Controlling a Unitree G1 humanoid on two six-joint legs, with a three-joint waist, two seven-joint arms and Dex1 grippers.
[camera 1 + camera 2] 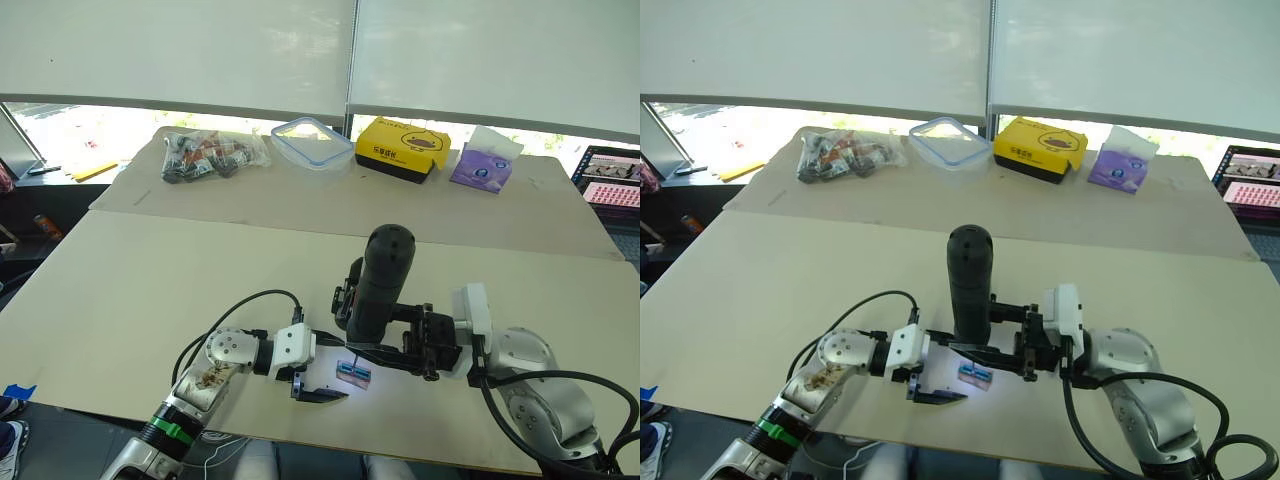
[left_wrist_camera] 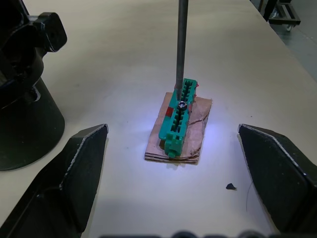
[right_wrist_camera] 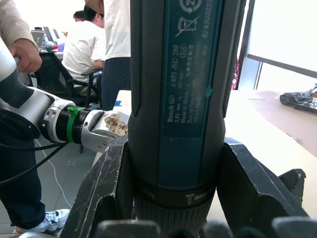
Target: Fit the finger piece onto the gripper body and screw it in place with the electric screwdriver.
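Note:
My right gripper (image 1: 972,348) is shut on the electric screwdriver (image 1: 382,285), a thick black tool that I hold upright near the table's front edge. Its thin metal bit (image 2: 182,44) comes straight down onto a screw in a small green block (image 2: 178,119), which lies on a scrap of cardboard. My left gripper (image 1: 330,370) is open, with one finger on each side of that block and touching nothing. The gripper body (image 2: 22,99), black with a round base, stands close beside the block, just behind the screwdriver. The finger piece is out of view.
At the far side of the table lie a bag of parts (image 1: 210,155), a clear plastic container (image 1: 310,140), a yellow box (image 1: 400,148) and a purple tissue pack (image 1: 483,160). People (image 3: 109,39) stand past the table's left end. The front edge is close below the grippers.

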